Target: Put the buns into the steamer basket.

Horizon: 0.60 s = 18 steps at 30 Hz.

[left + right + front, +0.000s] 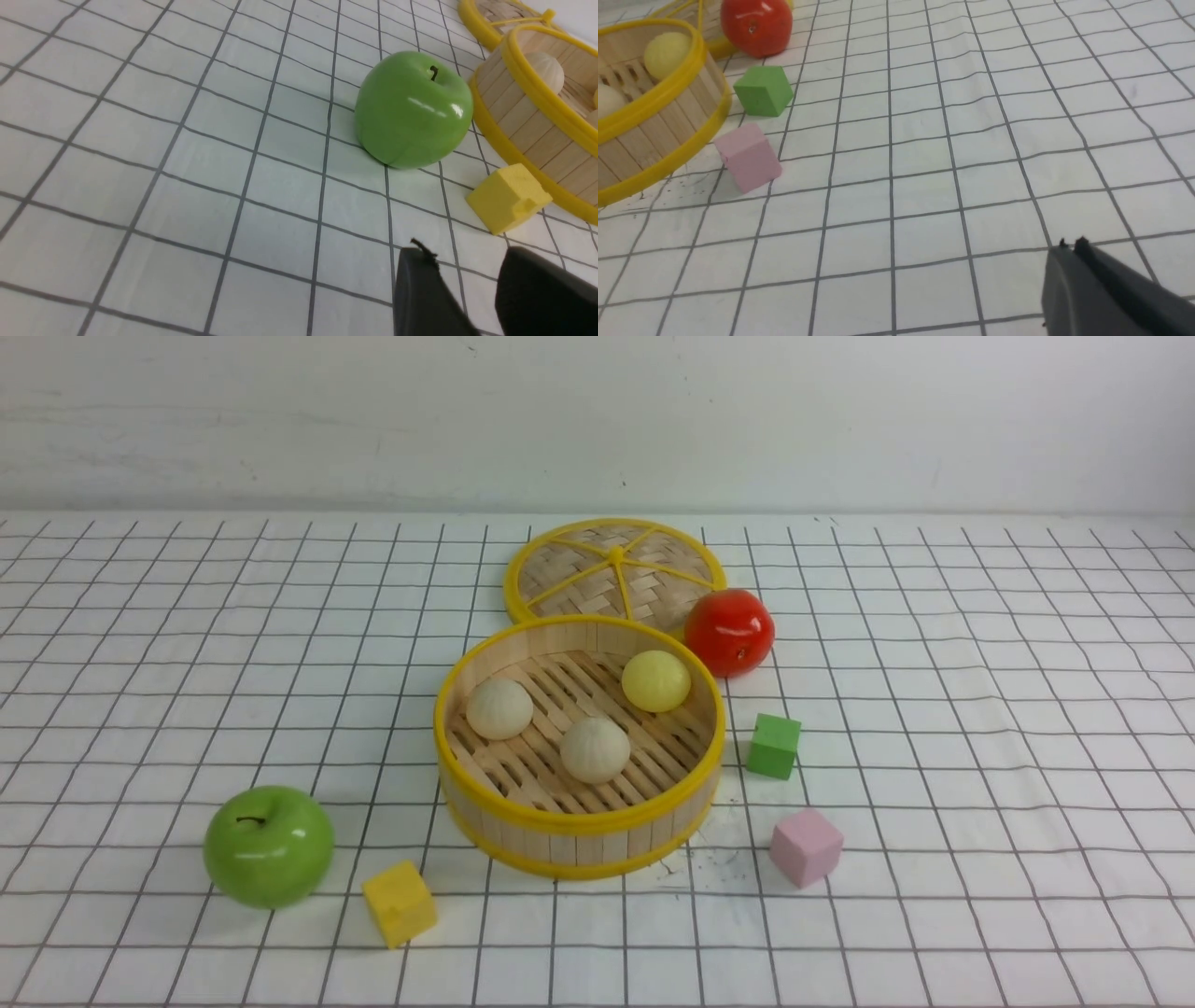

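Observation:
The round wooden steamer basket (579,821) with yellow rims stands mid-table. Inside it lie all three buns: a cream one (499,708) at the left, a second cream one (596,749) in the middle, a pale yellow one (656,680) at the back right. Neither arm shows in the front view. In the left wrist view my left gripper (467,261) is open and empty over bare cloth, short of the yellow cube and well apart from the basket (523,116). My right gripper (1071,245) has its fingers pressed together, holding nothing, far from the basket (658,135).
A woven lid (613,569) lies behind the basket, a red apple (729,631) beside it. A green apple (269,846) and a yellow cube (400,903) sit front left. A green cube (774,745) and a pink cube (806,846) sit right of the basket.

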{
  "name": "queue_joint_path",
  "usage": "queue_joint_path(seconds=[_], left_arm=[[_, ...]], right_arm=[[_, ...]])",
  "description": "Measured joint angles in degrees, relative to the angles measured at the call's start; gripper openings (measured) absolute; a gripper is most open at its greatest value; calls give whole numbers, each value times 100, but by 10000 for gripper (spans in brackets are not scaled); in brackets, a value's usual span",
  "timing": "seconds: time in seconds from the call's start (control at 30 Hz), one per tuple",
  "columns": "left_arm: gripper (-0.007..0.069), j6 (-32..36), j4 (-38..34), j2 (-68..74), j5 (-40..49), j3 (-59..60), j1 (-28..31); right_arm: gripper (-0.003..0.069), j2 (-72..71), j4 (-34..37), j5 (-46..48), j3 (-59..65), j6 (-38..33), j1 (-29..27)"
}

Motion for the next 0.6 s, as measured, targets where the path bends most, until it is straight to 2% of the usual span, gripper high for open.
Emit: queue_joint_path(seconds=[0.27,0.4,0.5,0.6], left_arm=[[237,0,0,0,0,0,0],[237,0,0,0,0,0,0],[237,0,0,0,0,0,0],[237,0,0,0,0,0,0]], right_arm=[[-19,0,209,6,0,-123,0],[-19,0,290,-15,0,-560,0],[-19,0,578,-21,0,-1451,0],[-18,0,780,-21,0,-1799,0]])
